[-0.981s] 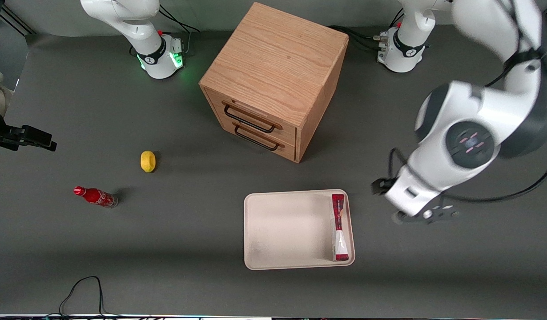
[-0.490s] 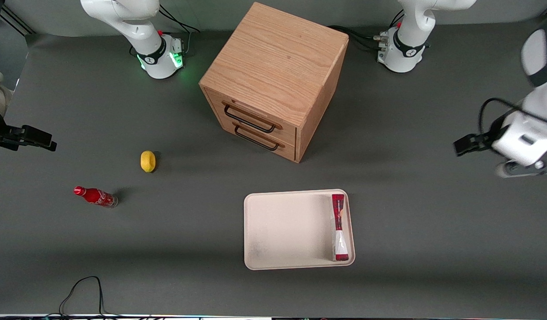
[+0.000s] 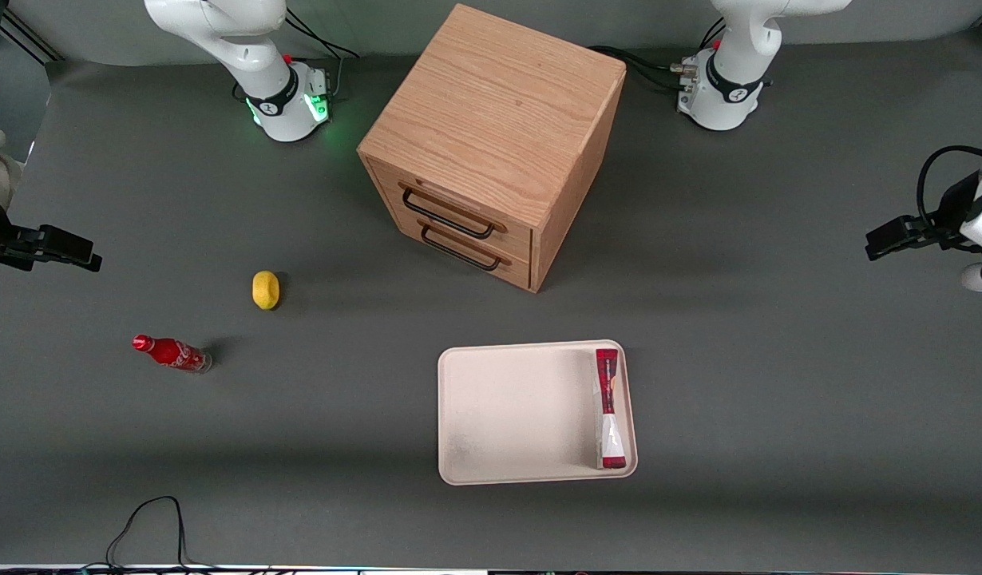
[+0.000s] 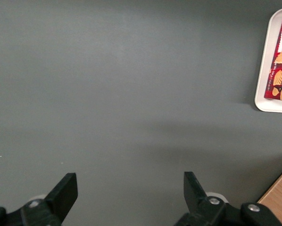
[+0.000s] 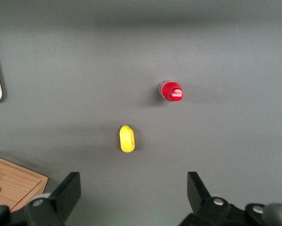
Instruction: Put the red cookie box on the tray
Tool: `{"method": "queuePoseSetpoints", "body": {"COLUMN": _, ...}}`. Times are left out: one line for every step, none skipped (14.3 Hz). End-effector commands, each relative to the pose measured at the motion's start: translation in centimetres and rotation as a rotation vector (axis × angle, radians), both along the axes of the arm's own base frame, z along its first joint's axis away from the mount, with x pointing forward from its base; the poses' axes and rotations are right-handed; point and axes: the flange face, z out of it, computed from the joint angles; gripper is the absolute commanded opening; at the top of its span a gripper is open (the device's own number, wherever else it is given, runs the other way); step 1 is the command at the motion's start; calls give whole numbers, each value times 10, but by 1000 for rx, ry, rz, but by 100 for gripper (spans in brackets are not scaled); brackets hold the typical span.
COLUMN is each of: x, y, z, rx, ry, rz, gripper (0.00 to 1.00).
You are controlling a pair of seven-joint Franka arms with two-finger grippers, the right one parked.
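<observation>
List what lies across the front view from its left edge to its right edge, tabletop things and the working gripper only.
Red soda bottle → lemon → wooden drawer cabinet → tray → red cookie box lying in the tray along one short side → left gripper, open and empty above bare table.

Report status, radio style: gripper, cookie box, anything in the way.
Gripper open, empty, over bare table toward the working arm's end. Red cookie box lies inside the tray, along one short rim. Nothing obstructing.
</observation>
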Motion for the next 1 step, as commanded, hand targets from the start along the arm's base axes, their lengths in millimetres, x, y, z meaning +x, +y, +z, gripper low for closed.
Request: {"method": "queuePoseSetpoints", "body": {"x": -7, "y": -1, "z": 4, "rx": 4, "ry": 35, "rz": -7, "gripper": 100}}
